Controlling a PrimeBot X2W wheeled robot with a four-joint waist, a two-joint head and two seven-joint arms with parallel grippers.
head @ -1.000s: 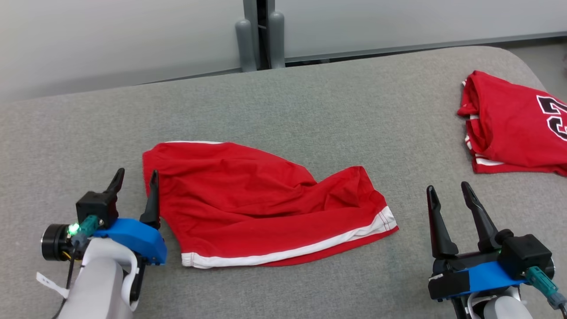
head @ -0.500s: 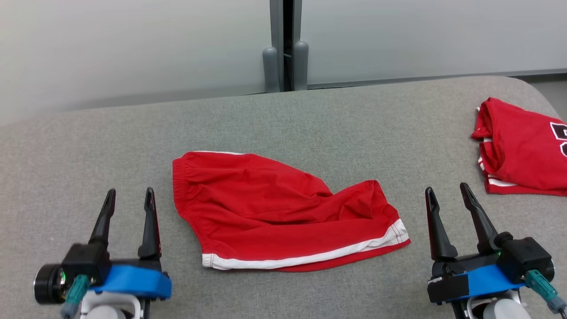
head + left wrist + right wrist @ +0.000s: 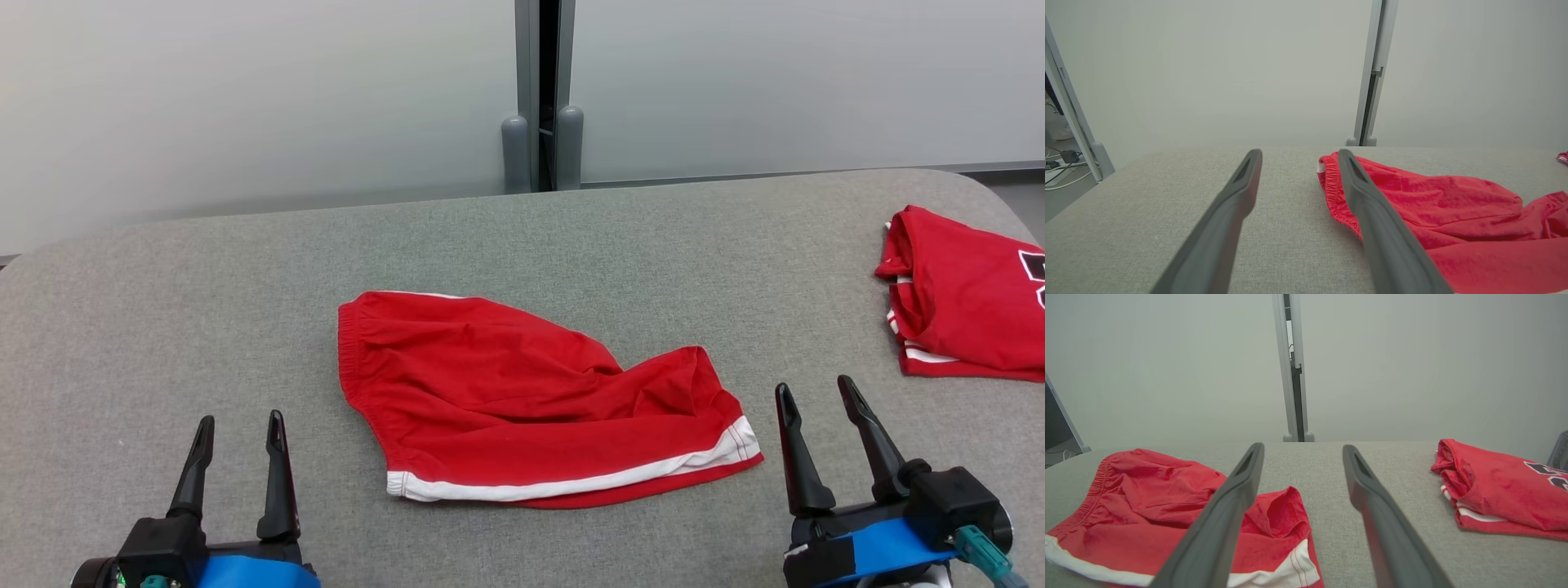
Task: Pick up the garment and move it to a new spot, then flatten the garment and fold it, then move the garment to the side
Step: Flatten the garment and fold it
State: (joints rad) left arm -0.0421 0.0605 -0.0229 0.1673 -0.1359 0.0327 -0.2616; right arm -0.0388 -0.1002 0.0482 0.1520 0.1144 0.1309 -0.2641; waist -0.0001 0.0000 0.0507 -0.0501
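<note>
**Shorts mid-table, both grippers empty, side move not done**

The garment (image 3: 522, 400), a pair of red shorts, lies in the centre of the head view on the grey table (image 3: 163, 327). Its elastic waistband (image 3: 1331, 183) is at frame left and its white hem stripe (image 3: 571, 486) runs along the lower edge. It looks doubled leg on leg, so one fold may be in. The cloth is wrinkled, with a raised hump toward the right end, so the flattening looks incomplete. I can't tell whether further folds are intended. It sits mid-table, not at an edge, so the move to the side is left to do.

The left gripper (image 3: 241, 418) is at lower left with its jaws apart, holding nothing, on bare table just left of the shorts. The right gripper (image 3: 814, 385) is at lower right with its jaws apart, holding nothing, just right of the hem corner. Neither touches the cloth.

A second red piece, a jersey (image 3: 963, 310), lies folded at the right edge, well apart from the shorts.

Writing: the jersey has dark, white-outlined characters (image 3: 1545, 473), likely a number. They are cut off by the frame and not readable. No brand or label is visible on the shorts.
</note>
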